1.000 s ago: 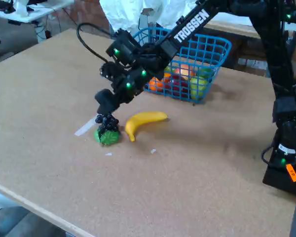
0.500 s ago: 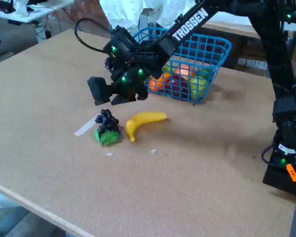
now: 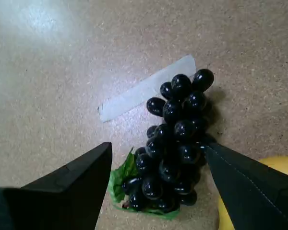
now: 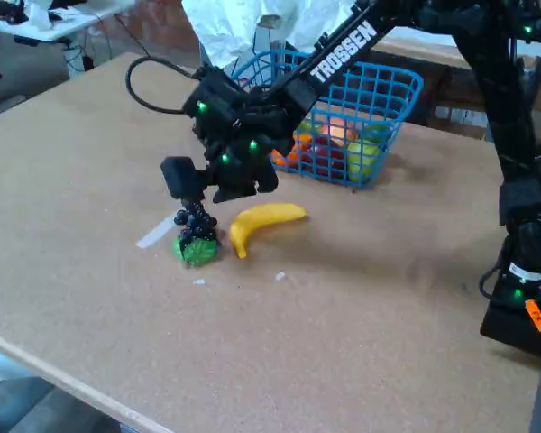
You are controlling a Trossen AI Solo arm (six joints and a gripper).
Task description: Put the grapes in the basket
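In the wrist view the gripper [image 3: 156,167] is seen with its fingers spread apart, nothing held, one finger on each side of the grapes [image 3: 175,143], so the bunch lies directly below and between them. The long axis of the bunch runs from the green leaf [image 3: 122,179] at the lower left of that view up to the berry tip at the upper right, roughly crosswise to the line joining the two fingers. A white strip [image 3: 144,88] lies on the table [image 3: 48,72] just beyond the bunch. In the fixed view the grapes [image 4: 196,236] rest on the table under the gripper [image 4: 187,185], leaf nearest the camera, with the banana [image 4: 261,221] just beside them on the right. The basket [image 4: 379,135] stands farther back, well apart, already holding other fruit.
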